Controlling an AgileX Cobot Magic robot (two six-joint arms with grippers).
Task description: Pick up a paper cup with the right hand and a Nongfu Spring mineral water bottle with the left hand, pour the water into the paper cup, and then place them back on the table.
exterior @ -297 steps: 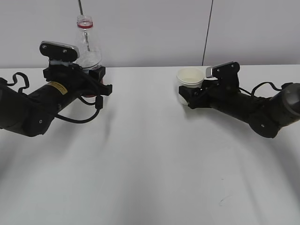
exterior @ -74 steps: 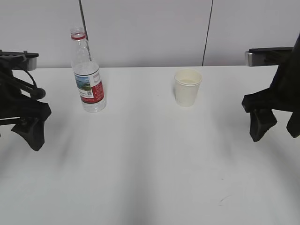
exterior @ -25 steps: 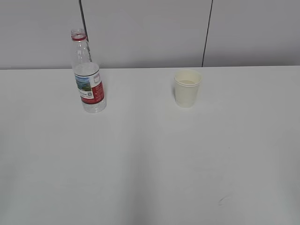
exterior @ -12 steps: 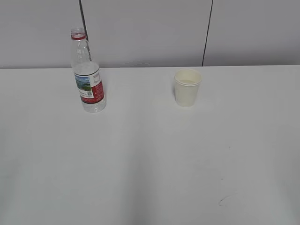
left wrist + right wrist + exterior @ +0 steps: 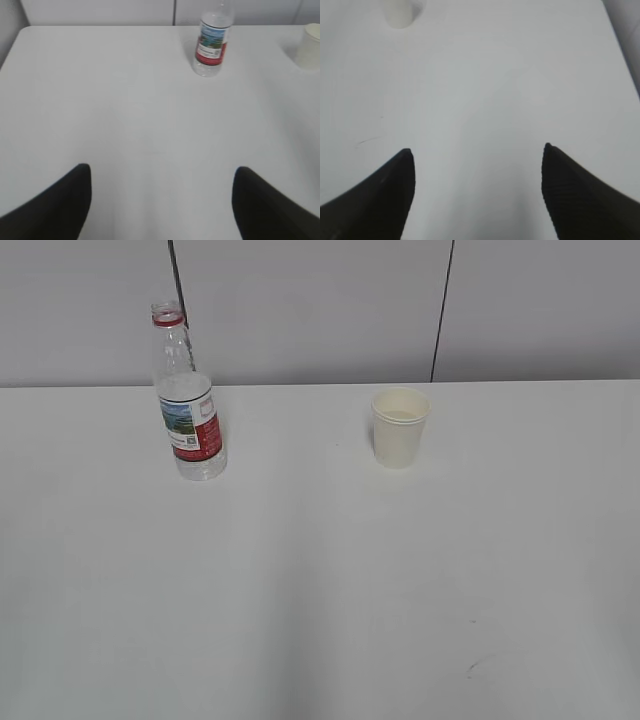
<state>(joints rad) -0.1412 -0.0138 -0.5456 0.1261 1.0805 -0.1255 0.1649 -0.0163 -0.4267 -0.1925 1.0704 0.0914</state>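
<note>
Left gripper (image 5: pixel 161 200): on my left wrist feed I see its two dark fingers (image 5: pixel 55 205) spread wide at the bottom corners, nothing between them, only bare table underneath.
Right gripper (image 5: pixel 477 192): same on my right wrist feed, jaws wide apart and holding nothing; the fingers (image 5: pixel 580 195) frame plain tabletop.
Bottle (image 5: pixel 187 400): standing upright on the far left part of the table, no cap on it, label facing the front camera. I read it as partly filled, with clear water (image 5: pixel 200 466) showing below the label. From my left wrist it sits well ahead of the fingers, right of centre.
Cup (image 5: pixel 400 427): upright on the table, well to the right of the bottle and about level with it. My right wrist feed catches only its lower part at the top edge, far ahead.
Table (image 5: pixel 320 590): white, with a small dark scratch (image 5: pixel 478 665) near the front right.
Outside camera: neither arm shows in it.
</note>
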